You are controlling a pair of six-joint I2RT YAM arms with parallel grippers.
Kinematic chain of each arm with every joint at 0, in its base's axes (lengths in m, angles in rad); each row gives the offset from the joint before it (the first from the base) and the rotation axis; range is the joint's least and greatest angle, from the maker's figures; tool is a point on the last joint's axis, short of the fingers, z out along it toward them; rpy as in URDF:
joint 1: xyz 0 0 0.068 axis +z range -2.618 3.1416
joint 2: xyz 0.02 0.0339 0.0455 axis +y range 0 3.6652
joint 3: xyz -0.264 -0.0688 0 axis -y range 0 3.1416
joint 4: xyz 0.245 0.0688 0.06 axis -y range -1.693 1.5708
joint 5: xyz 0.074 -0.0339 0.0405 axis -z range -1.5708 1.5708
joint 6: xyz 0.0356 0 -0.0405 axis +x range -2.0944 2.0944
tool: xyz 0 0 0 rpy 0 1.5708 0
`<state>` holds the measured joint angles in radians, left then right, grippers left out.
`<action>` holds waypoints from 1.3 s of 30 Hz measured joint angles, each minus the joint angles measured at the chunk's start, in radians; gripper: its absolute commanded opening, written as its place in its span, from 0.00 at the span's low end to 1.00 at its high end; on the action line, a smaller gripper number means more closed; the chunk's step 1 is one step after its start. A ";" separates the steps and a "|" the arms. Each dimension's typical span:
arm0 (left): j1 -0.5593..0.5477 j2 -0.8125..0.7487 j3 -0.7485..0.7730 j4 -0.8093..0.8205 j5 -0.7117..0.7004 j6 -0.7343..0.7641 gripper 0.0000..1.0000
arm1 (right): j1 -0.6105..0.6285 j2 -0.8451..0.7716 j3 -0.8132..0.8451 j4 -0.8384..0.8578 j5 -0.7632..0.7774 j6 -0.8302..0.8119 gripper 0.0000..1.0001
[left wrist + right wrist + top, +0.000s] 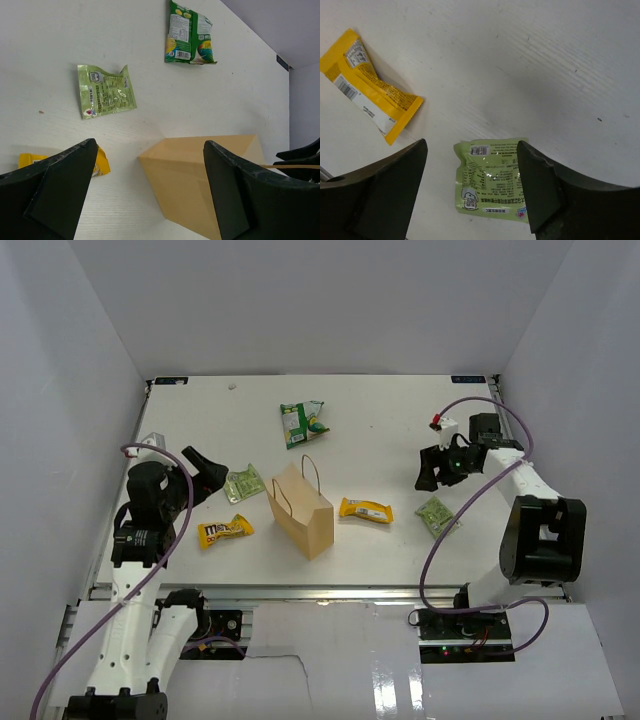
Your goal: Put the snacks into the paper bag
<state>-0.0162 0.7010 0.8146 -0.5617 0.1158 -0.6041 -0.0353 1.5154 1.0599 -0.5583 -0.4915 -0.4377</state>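
The paper bag (303, 512) stands upright mid-tabletop (400, 410) (handles up), five snacks (365, 510) scattered around it; left gripper (212, 480) and right gripper (430, 476) hover either side, jaws wide.

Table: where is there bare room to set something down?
Bare: the far table between the green-and-white bag and the right gripper, and the near strip before the paper bag. Crowded: the middle row, yellow wrapper and pale green packet right of the paper bag, two more left.

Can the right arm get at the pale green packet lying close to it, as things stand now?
Probably yes. The right gripper is open above the pale green packet, which lies flat on the table; the yellow wrapper lies apart from it, so nothing seems to block the way.
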 measured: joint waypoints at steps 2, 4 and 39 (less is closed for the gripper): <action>0.000 -0.005 -0.006 -0.015 0.000 -0.008 0.98 | -0.005 0.050 0.000 0.003 -0.010 0.049 0.55; 0.000 -0.016 -0.012 -0.024 0.000 -0.015 0.98 | -0.007 0.103 0.001 0.008 0.005 0.102 0.53; 0.000 -0.056 -0.087 -0.059 0.001 -0.026 0.98 | 0.004 0.134 -0.095 -0.074 0.230 -0.269 0.65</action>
<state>-0.0162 0.6445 0.7280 -0.6205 0.1165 -0.6296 -0.0311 1.6493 0.9649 -0.6327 -0.2619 -0.7063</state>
